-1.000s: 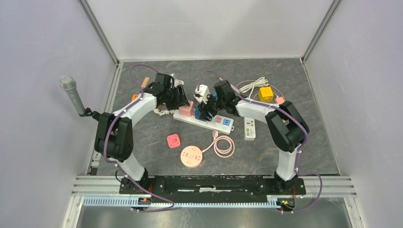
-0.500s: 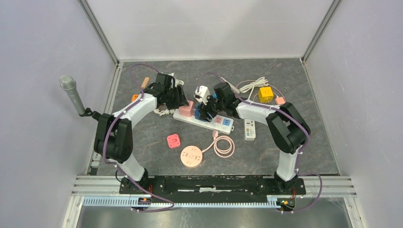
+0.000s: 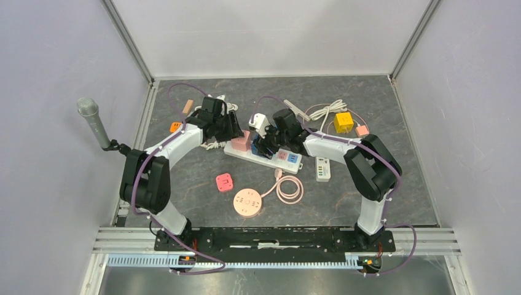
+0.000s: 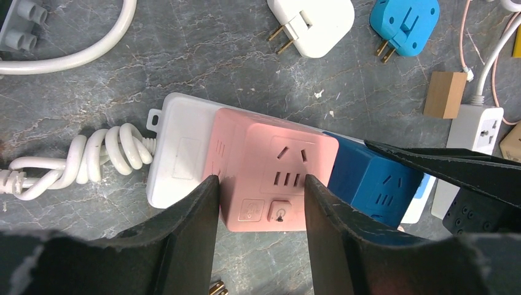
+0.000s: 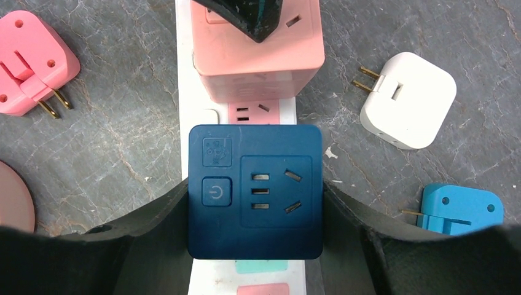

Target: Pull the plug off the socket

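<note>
A white power strip [image 3: 292, 161] lies mid-table with a pink cube plug [image 3: 241, 140] and a dark blue cube plug [image 5: 255, 190] seated side by side on it. My left gripper [image 3: 236, 134] is over the pink plug [image 4: 270, 166]. Its jaws are shut on it, one fingertip [image 4: 206, 196] at the plug's left side and the other at its right side. My right gripper [image 5: 255, 186] is shut on the dark blue plug, fingers pressed to both its sides. The blue plug also shows in the left wrist view [image 4: 368, 178].
Loose white [image 5: 408, 101], light blue [image 5: 461, 209] and pink [image 5: 31, 58] plugs lie beside the strip. Its coiled white cable [image 4: 92, 153] sits at the left end. A round pink socket [image 3: 247, 203], a second white strip [image 3: 323, 167], a yellow cube [image 3: 343, 121] and a microphone [image 3: 92, 120] stand around.
Both wrists have stayed over their plugs. The strip and both plugs have not visibly moved.
</note>
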You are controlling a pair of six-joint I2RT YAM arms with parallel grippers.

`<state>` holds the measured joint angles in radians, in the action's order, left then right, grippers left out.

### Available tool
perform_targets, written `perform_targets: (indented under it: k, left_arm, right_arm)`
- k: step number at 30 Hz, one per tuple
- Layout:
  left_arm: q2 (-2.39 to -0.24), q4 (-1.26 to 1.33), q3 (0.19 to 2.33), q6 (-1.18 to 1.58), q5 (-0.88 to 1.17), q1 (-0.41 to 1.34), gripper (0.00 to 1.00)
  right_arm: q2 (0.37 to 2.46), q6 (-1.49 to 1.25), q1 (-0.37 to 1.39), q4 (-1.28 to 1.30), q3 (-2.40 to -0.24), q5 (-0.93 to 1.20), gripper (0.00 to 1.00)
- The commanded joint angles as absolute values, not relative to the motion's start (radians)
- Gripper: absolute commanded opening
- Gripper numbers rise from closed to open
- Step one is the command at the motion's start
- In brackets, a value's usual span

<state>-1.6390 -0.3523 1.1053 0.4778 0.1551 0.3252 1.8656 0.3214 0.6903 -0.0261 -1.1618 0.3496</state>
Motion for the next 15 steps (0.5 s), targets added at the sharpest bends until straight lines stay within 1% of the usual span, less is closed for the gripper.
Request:
perform_targets:
  k: [1, 3, 6, 10, 12, 15]
  left_arm:
    - [-1.697, -0.517, 1.032, 0.448, 0.04, 0.339, 0.46]
    - [-1.698, -0.516, 1.032, 0.446, 0.035, 0.339, 0.46]
    - [-1.696, -0.517, 1.034, 0.443, 0.034, 0.339, 0.46]
    - [-1.694, -0.519, 1.031, 0.44, 0.028, 0.339, 0.46]
    - [-1.696, -0.524, 1.031, 0.44, 0.026, 0.339, 0.46]
    - [-1.701, -0.53, 1.031, 0.442, 0.024, 0.339, 0.45]
  right_arm:
    - [1.83, 0.358, 0.706, -0.092, -1.181, 0.318, 0.0]
    - [1.839, 0.334, 0.693, -0.087, -1.204, 0.431, 0.0]
    - [1.87, 0.301, 0.674, -0.048, -1.266, 0.527, 0.0]
    - [1.883, 0.272, 0.668, -0.02, -1.301, 0.57, 0.0]
    - [1.885, 0.226, 0.659, -0.05, -1.293, 0.601, 0.0]
    - [1.887, 0.188, 0.657, -0.094, -1.271, 0.58, 0.0]
